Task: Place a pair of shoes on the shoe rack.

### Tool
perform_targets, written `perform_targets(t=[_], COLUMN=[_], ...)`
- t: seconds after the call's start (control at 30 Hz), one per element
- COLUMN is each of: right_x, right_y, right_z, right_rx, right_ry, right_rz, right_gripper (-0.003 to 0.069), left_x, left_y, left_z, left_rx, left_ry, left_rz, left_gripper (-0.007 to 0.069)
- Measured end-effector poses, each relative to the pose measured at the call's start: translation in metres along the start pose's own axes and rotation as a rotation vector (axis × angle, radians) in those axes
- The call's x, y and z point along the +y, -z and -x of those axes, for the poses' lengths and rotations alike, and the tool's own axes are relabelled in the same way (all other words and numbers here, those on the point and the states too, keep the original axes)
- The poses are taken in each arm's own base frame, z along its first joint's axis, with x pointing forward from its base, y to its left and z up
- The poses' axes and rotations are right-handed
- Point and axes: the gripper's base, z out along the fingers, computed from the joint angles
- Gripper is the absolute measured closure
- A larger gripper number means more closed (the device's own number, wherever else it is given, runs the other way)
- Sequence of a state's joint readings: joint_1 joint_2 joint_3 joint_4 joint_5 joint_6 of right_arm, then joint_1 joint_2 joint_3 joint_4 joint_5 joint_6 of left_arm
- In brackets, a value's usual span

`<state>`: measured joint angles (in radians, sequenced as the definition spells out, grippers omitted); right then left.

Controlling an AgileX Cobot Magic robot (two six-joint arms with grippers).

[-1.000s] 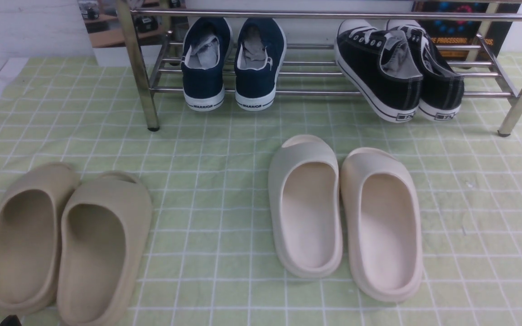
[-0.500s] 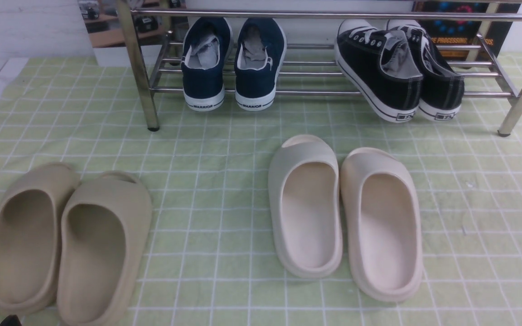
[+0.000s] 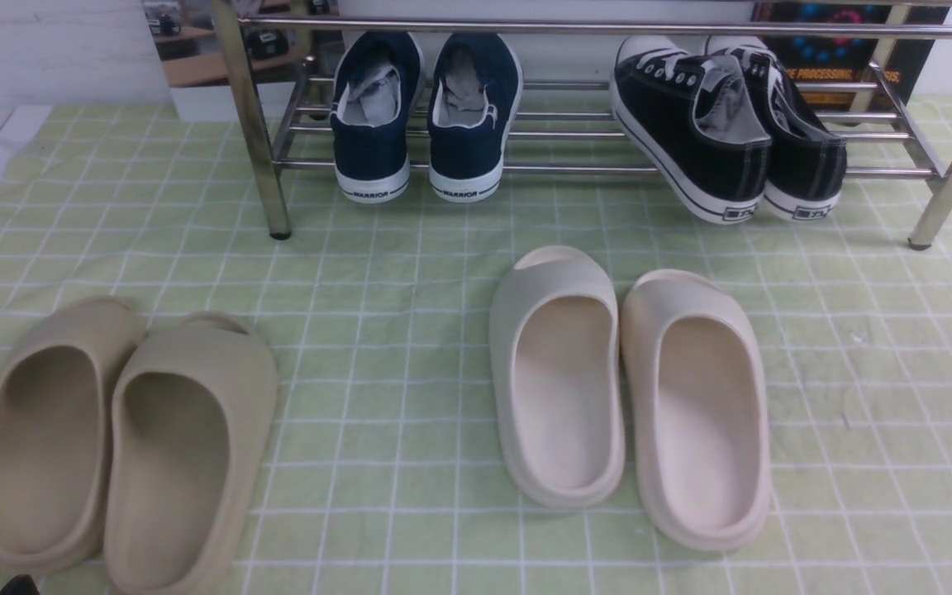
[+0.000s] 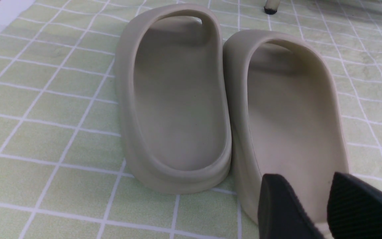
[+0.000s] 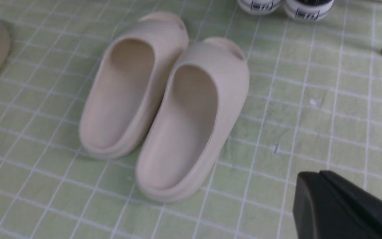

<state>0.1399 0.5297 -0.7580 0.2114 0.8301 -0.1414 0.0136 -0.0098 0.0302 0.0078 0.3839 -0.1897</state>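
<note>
The two black sneakers (image 3: 695,124) (image 3: 802,145) sit on the right part of the chrome shoe rack (image 3: 583,169), toes to the back. Their heels overhang the front tube and the left one leans on the right one. Their heels also show in the right wrist view (image 5: 260,4). My left gripper (image 4: 305,181) is open and empty, just above the heel of a beige slide (image 4: 290,109). Only its fingertips (image 3: 17,583) show at the front view's bottom left corner. My right gripper (image 5: 312,177) is shut and empty over bare cloth, out of the front view.
Two navy WARRIOR sneakers (image 3: 422,116) stand on the rack's left part. A beige pair of slides (image 3: 125,438) lies front left and a cream pair (image 3: 629,388) lies in the middle, on a green checked cloth (image 3: 393,330). Rack legs (image 3: 257,132) (image 3: 951,182) stand on the cloth.
</note>
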Motion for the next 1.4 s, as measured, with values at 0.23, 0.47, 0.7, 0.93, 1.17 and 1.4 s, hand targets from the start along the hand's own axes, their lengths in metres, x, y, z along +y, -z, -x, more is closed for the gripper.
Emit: perform_targets(t=[0.23,0.47,0.7,0.93,1.17,1.4], right_x=[-0.015,-0.029,-0.035,-0.036,-0.036,-0.035], right_y=[0.000,-0.026,-0.050,-0.051,-0.052,-0.051], right_z=[-0.054,-0.120,-0.166,-0.171,-0.175,-0.175], right_rx=[-0.248,-0.348,-0.356,-0.295,-0.238,-0.231], right_ry=[-0.044,-0.130,-0.179,-0.189,-0.200,-0.202], right_rz=[-0.171,-0.306,-0.345,-0.352,-0.355,-0.356], right_gripper=[0.0651,0.0651,0.0651,0.0651,0.0660,0.0660], left_x=[0.000,0.000,0.000,0.000,0.000,0.000], left_y=[0.000,0.000,0.000,0.000,0.000,0.000], left_z=[0.000,0.000,0.000,0.000,0.000,0.000], left_rx=[0.000,0.000,0.000,0.000,0.000,0.000], left_ry=[0.000,0.000,0.000,0.000,0.000,0.000], left_rz=[0.000,0.000,0.000,0.000,0.000,0.000], left_gripper=[0.0387,0.0387,0.0387,0.0387,0.0387,0.0387])
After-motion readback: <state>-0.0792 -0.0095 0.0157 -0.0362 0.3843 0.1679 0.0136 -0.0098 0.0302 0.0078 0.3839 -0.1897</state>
